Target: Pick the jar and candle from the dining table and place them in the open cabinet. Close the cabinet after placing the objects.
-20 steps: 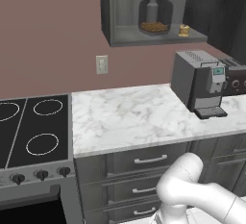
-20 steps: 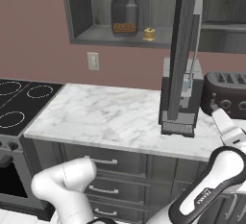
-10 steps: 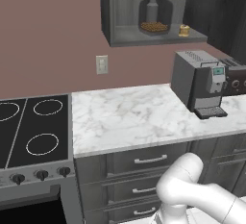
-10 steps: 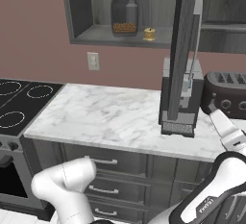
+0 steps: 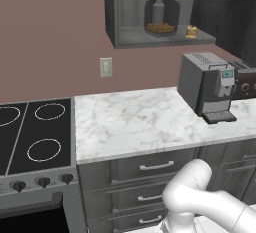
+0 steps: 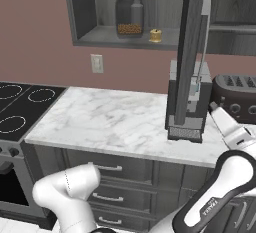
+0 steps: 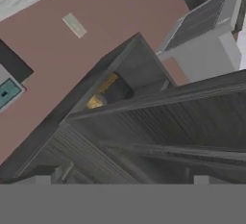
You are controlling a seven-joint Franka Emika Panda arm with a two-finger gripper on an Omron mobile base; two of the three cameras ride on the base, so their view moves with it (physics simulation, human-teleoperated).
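The squat clear glass jar (image 5: 160,12) with tan-brown grainy contents stands on the shelf of the open dark grey wall cabinet (image 5: 120,17), toward the middle of the shelf. The tiny tan-gold cylindrical candle (image 5: 191,31) stands on the same shelf, to the right of the jar and near the front edge, apart from it. A grey spray bottle with a blue nozzle (image 6: 137,4) stands behind the jar. The tall dark grey cabinet door (image 6: 192,47) stands swung out, edge-on in the right base view. Below, a boxy grey coffee machine (image 5: 207,89) sits at the right end of the white marble table (image 5: 130,124). The gripper is wide open and holds nothing; the hand view looks at the cabinet door from close by.
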